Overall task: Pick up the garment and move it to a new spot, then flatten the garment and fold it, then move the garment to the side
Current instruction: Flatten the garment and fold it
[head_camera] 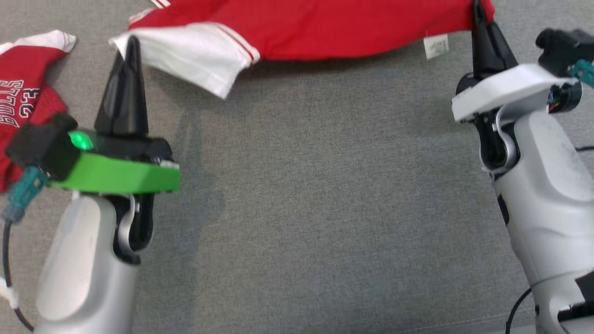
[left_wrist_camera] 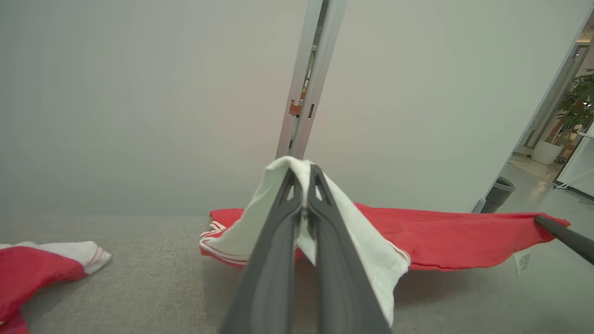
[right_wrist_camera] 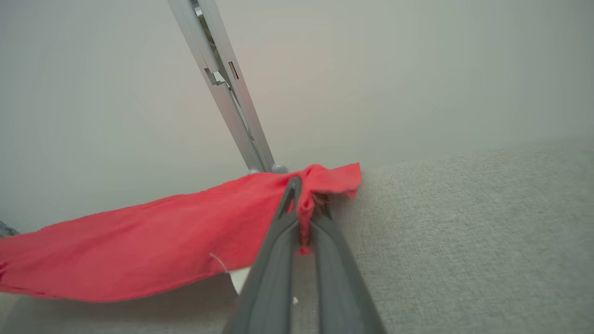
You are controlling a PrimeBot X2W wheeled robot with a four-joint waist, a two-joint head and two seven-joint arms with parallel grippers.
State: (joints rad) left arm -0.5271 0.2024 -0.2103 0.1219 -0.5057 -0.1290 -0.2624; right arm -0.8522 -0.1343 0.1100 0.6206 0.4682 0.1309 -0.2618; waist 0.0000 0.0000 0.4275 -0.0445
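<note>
Pinching a fold of the white sleeve (head_camera: 195, 55), our left gripper (head_camera: 132, 46) has its two dark fingers pressed together with cloth caught between them; the left wrist view shows the sleeve draped over the closed tips. Our right gripper (head_camera: 478, 21), at the upper right of the head view, is likewise closed, nipping a small bunch of red fabric at the other end of the garment (head_camera: 325, 28), with a tuft poking out between its fingers in the right wrist view. Between the two holds the garment runs as a red band along the top edge of the head view, sagging a little in the middle, its care label (head_camera: 436, 46) hanging down near the right-hand hold. Both ends look raised off the grey cloth surface (head_camera: 325, 208); whether the middle touches it we cannot tell. We judge the garment light, soft and limp: it takes no shape of its own, droops wherever it is unsupported, and wrinkles readily. Each pinch is small, so a sharp tug could pull the fabric free. Holds far apart on the hem or the shoulders should suit it best, since they spread it flat under gentle tension. A second red garment (head_camera: 23, 93) lies crumpled at the left edge of the head view, apart from ours
</note>
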